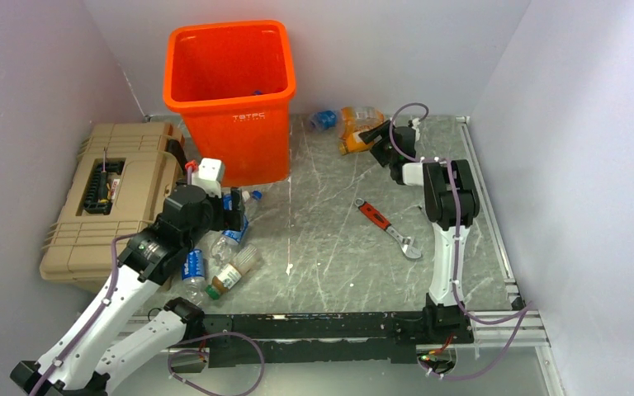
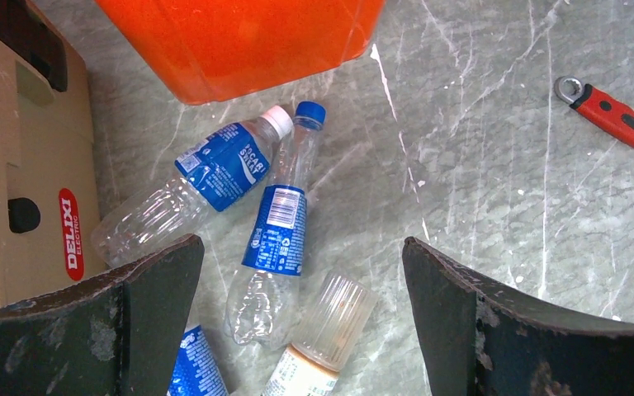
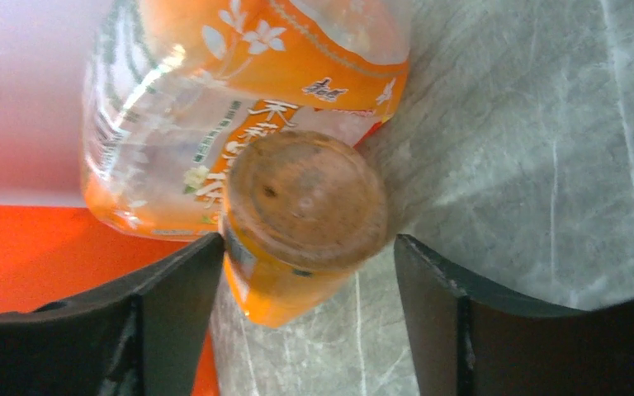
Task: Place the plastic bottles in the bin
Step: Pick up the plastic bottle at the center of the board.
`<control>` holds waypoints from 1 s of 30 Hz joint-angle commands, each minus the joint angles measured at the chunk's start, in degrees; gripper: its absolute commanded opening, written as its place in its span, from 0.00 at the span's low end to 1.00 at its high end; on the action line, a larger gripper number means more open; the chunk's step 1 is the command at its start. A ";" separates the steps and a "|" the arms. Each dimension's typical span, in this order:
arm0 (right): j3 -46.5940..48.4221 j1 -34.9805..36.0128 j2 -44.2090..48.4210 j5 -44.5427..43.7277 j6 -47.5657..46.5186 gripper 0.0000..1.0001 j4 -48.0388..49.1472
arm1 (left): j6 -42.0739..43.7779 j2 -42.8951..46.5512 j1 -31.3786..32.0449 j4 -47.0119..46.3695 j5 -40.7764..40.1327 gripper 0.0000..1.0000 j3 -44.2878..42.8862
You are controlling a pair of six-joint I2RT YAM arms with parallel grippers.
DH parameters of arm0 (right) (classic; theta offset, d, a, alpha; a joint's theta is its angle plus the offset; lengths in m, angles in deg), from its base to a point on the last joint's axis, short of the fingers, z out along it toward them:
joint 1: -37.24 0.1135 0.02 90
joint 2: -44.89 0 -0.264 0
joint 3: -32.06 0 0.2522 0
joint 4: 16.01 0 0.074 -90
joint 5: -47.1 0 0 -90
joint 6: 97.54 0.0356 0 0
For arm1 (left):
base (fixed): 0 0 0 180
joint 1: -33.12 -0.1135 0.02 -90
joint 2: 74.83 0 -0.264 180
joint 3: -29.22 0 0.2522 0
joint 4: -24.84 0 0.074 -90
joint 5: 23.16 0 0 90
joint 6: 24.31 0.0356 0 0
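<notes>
Grey marbled tabletop (image 1: 322,239) runs under both my arms, with white walls (image 1: 380,49) closing it in. From above, the orange bin (image 1: 229,91) stands upright at the back left, and a dark speck (image 1: 256,91) inside it is too small for me to name. My left gripper (image 2: 299,247) hangs wide open with nothing in it, over a loose heap of plastic bottles (image 1: 229,276) just in front of the bin. Its wrist camera shows what the overhead view blurs: a white-capped bottle (image 2: 215,169) lying against a blue-capped bottle (image 2: 276,231), with a ribbed bottle (image 2: 330,326) below them. The tan toolbox (image 2: 16,165) sits beside them (its red sticker is legible only from the wrist). My right gripper (image 3: 307,243) is at the back of the table, on the bin's other side. Its jaws are partly open and set either side of a small orange bottle (image 3: 305,206) with a brownish base. One finger seems to touch it and the other looks just clear, though I can't be sure. A larger orange-labelled bottle (image 3: 215,82) lies touching it behind. Only the top view shows a blue-labelled bottle (image 1: 324,120) nearer the bin. The red-handled wrench (image 1: 386,224) lies mid-table, well apart.
</notes>
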 commanded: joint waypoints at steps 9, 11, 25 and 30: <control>-0.01 -0.54 -2.92 1.92 2.27 0.55 6.66 | -0.31 -1.44 0.02 -1.15 -1.22 0.96 -0.81; -2.54 -0.46 -1.45 2.12 2.80 0.46 9.45 | -0.39 -1.46 0.00 -1.15 -1.32 0.96 -0.85; -37.85 4.56 34.34 3.02 8.61 0.30 25.99 | -3.66 5.76 0.02 -4.68 -1.74 0.96 0.86; -46.75 12.84 56.11 1.30 4.04 0.29 19.22 | -13.70 11.37 0.01 -15.03 9.56 0.99 5.59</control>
